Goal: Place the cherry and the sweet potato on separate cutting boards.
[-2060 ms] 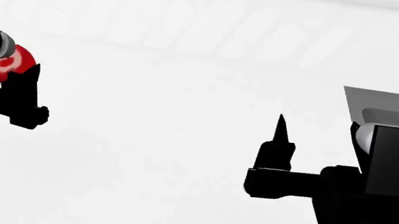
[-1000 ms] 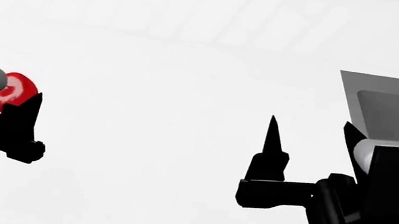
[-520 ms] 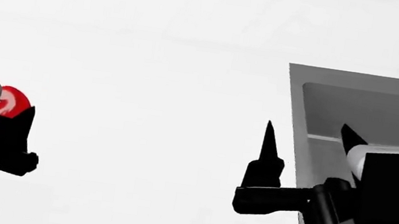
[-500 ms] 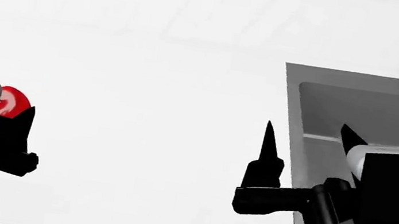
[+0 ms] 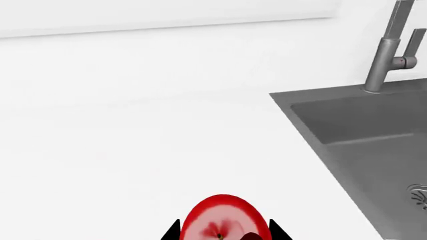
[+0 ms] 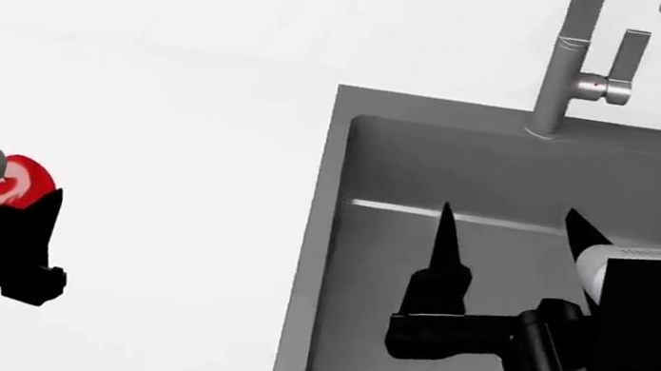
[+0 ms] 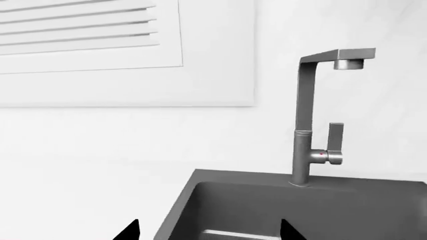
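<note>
My left gripper (image 6: 15, 202) is shut on the cherry (image 6: 16, 185), a glossy bright-red round fruit, held above the white counter at the far left of the head view. In the left wrist view the cherry (image 5: 221, 219) fills the gap between the two black fingertips. My right gripper (image 6: 508, 247) is open and empty, its black fingers spread over the grey sink (image 6: 462, 164). In the right wrist view its fingertips (image 7: 128, 231) stand wide apart with nothing between them. The sweet potato and the cutting boards are out of view.
A grey sink basin (image 5: 360, 135) is set into the white counter (image 6: 137, 102), with a tall metal faucet (image 6: 567, 63) behind it, also in the right wrist view (image 7: 307, 115). A white louvred panel (image 7: 87, 35) is on the wall.
The view has swung to the right: the sink and faucet have slid in from the right edge toward the middle. The left gripper still holds the cherry; the right gripper stays open.
</note>
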### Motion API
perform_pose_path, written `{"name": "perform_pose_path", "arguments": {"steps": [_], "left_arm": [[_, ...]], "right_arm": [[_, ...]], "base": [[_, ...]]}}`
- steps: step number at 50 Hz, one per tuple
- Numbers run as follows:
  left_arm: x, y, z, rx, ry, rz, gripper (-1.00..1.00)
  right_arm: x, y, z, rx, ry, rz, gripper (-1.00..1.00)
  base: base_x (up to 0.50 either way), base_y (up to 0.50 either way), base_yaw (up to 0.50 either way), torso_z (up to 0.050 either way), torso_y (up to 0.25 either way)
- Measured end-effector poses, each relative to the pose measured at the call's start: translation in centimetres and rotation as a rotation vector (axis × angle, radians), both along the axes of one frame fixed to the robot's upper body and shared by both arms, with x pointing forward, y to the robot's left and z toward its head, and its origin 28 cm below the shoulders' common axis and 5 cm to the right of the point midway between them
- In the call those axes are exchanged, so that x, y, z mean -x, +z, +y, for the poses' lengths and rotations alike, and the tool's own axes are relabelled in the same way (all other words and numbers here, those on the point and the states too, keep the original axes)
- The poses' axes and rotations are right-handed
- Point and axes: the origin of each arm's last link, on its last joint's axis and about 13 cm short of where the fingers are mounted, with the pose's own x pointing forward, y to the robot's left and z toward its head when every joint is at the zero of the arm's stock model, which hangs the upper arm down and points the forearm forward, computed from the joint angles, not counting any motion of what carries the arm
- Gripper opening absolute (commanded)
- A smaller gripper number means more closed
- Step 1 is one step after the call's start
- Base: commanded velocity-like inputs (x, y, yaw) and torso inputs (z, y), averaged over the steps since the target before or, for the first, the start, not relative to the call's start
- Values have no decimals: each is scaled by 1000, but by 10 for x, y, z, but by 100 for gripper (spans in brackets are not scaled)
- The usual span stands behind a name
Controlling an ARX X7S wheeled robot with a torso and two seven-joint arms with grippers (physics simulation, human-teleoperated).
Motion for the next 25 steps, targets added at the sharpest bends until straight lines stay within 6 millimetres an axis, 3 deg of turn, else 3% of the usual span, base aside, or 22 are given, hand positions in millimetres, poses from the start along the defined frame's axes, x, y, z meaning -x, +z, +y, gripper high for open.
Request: {"name": "perform_pose_path", "arguments": {"steps": [25], "left_arm": [[4, 3, -2, -2, -13, -7, -100]], "right_arm": [[3, 0, -2, -4, -5, -4, 100]], "base": [[0, -500, 0, 0, 0]]}}
